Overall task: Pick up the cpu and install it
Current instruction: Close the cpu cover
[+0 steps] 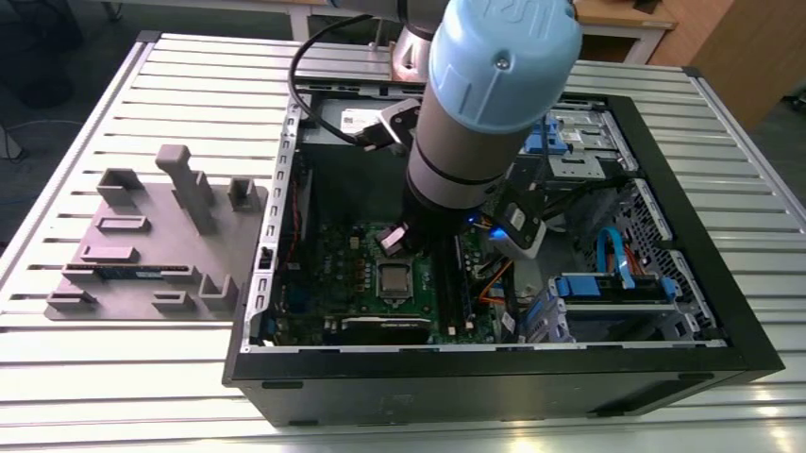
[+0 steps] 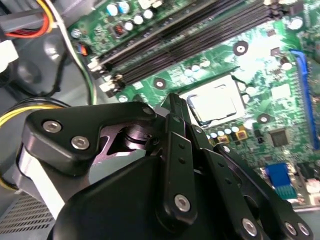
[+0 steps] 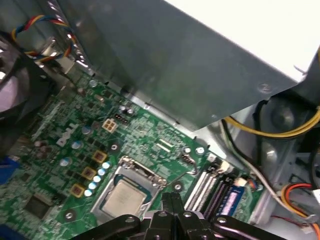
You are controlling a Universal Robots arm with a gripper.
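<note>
The cpu point(image 1: 394, 279) is sitting in the socket of the green motherboard point(image 1: 330, 255), just below the centre of the exterior view, inside the open computer case point(image 1: 504, 387). In the second wrist view the gripper point(image 2: 176, 106) is hanging close beside it, fingers pressing together, pinching nothing.

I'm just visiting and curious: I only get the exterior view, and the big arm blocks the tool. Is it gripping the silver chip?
Observer: No. In the first wrist view the cpu lies flat in its socket on the green board, not in the tool.
Operator: Is the tool open?
Observer: In the second wrist view its fingers are pressed together.
Operator: What's beside the chip?
Observer: Long dark memory slots with a memory stick plugged into one of them.
</note>
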